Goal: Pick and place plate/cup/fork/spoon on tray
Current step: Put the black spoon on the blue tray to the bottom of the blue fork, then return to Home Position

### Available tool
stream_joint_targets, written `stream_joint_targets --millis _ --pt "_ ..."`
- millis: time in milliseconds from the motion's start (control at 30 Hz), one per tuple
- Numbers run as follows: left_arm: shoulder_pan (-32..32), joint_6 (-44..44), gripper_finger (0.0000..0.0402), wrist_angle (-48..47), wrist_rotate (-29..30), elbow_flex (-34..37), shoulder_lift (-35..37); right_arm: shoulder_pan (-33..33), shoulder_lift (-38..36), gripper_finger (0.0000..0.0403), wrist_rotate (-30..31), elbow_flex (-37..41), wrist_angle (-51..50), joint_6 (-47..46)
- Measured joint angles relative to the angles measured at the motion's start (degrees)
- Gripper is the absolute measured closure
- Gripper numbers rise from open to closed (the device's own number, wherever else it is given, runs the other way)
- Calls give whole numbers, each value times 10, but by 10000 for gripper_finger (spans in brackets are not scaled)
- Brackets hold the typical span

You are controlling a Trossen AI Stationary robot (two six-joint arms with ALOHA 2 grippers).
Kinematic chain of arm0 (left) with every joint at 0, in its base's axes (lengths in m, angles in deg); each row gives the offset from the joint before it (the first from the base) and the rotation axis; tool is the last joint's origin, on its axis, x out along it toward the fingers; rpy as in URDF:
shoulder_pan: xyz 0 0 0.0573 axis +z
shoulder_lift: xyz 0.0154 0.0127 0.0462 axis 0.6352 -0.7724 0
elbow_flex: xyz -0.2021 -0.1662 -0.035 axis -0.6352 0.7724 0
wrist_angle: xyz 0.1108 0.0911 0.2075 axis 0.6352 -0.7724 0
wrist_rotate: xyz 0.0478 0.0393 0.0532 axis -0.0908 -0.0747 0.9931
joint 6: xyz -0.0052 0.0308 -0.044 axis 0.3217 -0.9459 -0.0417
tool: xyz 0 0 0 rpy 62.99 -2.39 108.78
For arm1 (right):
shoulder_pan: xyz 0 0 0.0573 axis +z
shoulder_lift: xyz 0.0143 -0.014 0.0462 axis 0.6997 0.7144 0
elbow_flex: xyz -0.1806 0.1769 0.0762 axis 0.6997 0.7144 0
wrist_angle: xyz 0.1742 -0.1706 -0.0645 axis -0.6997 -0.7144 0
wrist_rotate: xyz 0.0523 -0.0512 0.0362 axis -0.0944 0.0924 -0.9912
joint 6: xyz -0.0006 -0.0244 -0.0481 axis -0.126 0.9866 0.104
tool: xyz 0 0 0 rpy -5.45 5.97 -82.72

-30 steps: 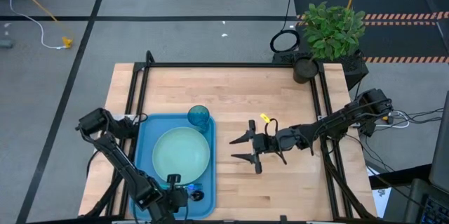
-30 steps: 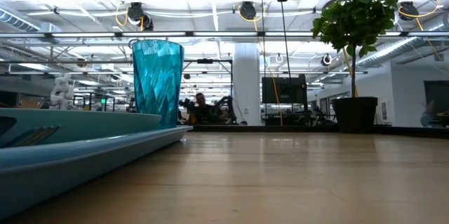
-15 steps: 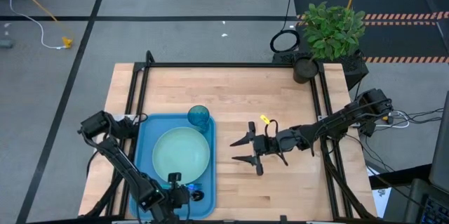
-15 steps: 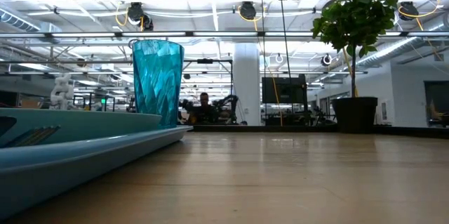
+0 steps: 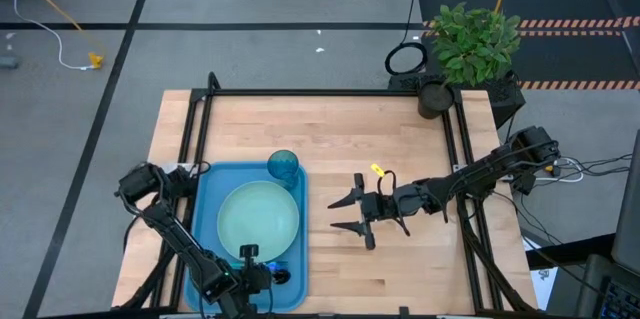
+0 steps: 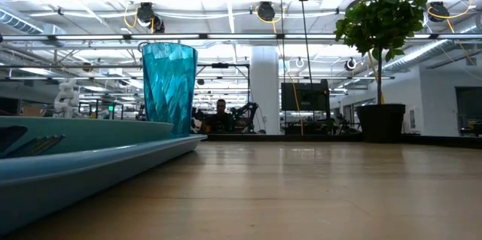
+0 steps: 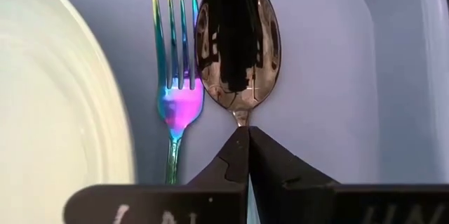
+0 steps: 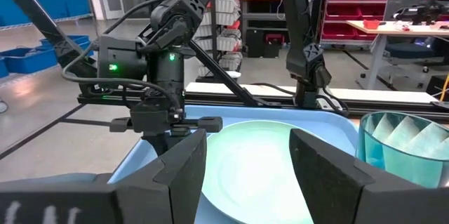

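Here your left gripper point(image 7: 247, 155) pinches the spoon point(image 7: 238, 45) by its handle, laying it beside the fork point(image 7: 176, 76) on the tray point(image 5: 205, 221), while the right gripper point(image 5: 347, 213) waits spread over the table point(image 5: 400, 139).

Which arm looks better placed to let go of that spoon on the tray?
The left. Its claw is shut on the spoon, which lies beside the fork on the tray. The right claw hangs open over bare table.
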Motion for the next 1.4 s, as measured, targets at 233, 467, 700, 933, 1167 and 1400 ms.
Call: stream_joint_targets --millis 233,467,700,933,1167,1400 --pt "0 1 391 1 1 3 0 0 0 204 0 0 0 2" --pt "-3 -8 392 27 -17 3 0 0 0 204 0 0 0 3" --pt "-3 -39 383 32 -20 4 2 0 0 204 -1 0 0 3" --pt "-3 -65 398 31 20 5 58 0 -1 204 -3 0 -1 11" --pt "8 -208 387 41 156 5 156 10 -82 235 -43 0 -60 40" --pt "70 -399 395 80 208 41 281 39 -171 359 25 0 -218 87"
